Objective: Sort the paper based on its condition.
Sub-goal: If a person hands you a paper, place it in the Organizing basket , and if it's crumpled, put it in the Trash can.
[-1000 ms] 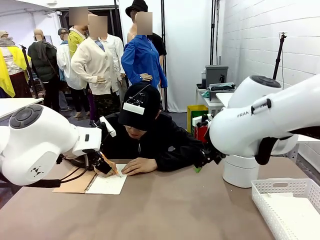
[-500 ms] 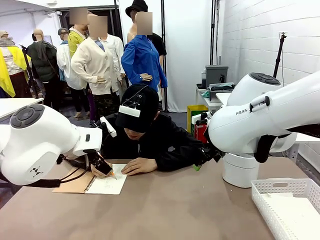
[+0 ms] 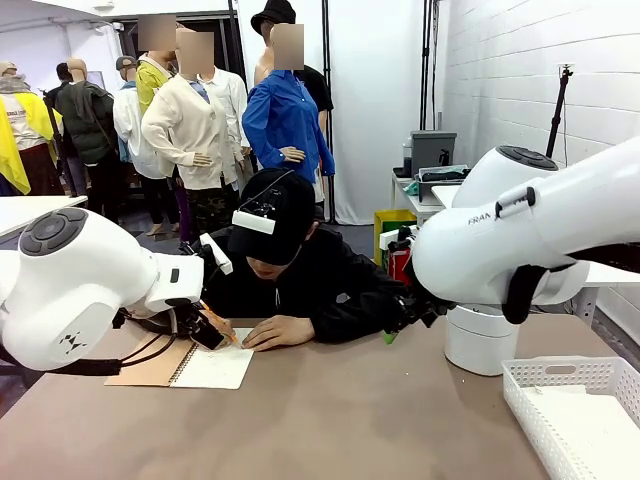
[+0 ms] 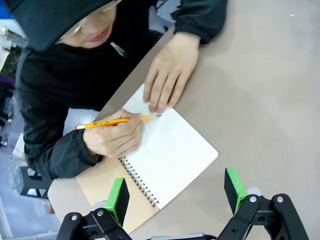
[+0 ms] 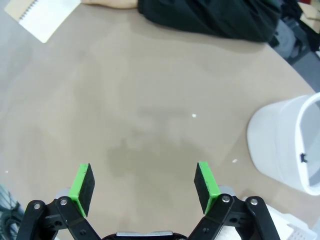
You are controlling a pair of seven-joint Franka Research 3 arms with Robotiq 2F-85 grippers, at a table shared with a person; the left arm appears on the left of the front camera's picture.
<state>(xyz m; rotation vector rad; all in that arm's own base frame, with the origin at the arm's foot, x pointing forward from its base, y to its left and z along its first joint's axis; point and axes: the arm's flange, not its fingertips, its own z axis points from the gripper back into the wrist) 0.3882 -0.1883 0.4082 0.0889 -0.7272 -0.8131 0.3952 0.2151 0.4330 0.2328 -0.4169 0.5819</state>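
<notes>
The left gripper (image 4: 176,192) hangs wide open, empty, above the paper (image 4: 172,150), a white notebook page at the far left of the table (image 3: 330,420) under a person's pencil (image 4: 102,123). The right gripper (image 5: 143,182) gapes empty over the table

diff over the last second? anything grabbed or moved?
Small stuff only. The person's writing hand and pencil shifted on the notebook page, and their head leaned slightly toward the robot's left. The right arm crept a little toward the robot's left. Nothing grasped or released. Unchanged: left arm, the person's other hand on the page, white basket.
</notes>
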